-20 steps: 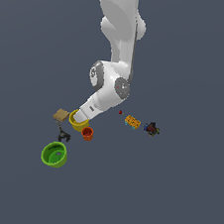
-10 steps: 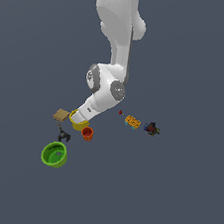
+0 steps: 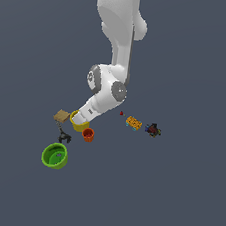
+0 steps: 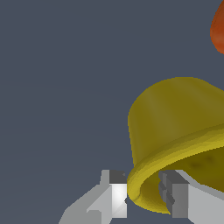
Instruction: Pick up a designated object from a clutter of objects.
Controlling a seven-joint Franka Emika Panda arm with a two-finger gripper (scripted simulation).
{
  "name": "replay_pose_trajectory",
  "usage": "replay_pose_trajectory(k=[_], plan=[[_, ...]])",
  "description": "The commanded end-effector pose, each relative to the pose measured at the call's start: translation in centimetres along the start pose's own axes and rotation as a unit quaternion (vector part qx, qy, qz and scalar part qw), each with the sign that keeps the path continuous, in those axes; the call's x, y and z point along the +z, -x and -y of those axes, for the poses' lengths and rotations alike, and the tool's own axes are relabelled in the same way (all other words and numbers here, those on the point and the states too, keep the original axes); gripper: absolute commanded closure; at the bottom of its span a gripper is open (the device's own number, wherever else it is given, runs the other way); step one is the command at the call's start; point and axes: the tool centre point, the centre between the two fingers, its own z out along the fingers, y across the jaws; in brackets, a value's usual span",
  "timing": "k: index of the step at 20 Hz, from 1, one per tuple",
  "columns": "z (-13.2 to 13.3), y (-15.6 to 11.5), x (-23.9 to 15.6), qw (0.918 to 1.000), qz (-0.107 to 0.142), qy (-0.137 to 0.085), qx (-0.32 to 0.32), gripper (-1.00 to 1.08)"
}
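Grey floor [image 3: 185, 195] is being shown bare around a small scatter of things. The white arm [image 3: 114, 60] is being reached down to the scatter's edge on the exterior view's left. Largest of the pieces, the lime-green bowl [image 3: 55, 156] is lying nearest the camera, well apart from the work. The mustard-yellow bowl [image 4: 179, 131] is sitting between the tan block [image 3: 61, 116] and the orange-red cup [image 3: 88, 134], and its rim is being straddled by the gripper [image 4: 144, 192]: one finger [image 4: 114, 194] outside the wall, the other [image 4: 175, 197] inside, only the outer one seemingly touching it. The bowl is judged rigid, light and smooth, so slipping is being risked; the thin rim wall is judged the best hold. A dark clamp [image 3: 63, 138] lies beside.
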Motion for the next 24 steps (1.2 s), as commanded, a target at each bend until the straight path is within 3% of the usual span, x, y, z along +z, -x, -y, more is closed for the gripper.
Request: replay_pose_trajectory(k=[1, 11, 24], plan=[[-0.1, 0.1, 0.0, 1.0, 0.0, 0.0, 0.0, 1.08], [-2.3, 1.8, -3.2, 1.0, -0.001, -0.001, 0.0, 1.08], [-9.4, 7.1, -12.9, 1.0, -0.003, -0.003, -0.001, 1.08]])
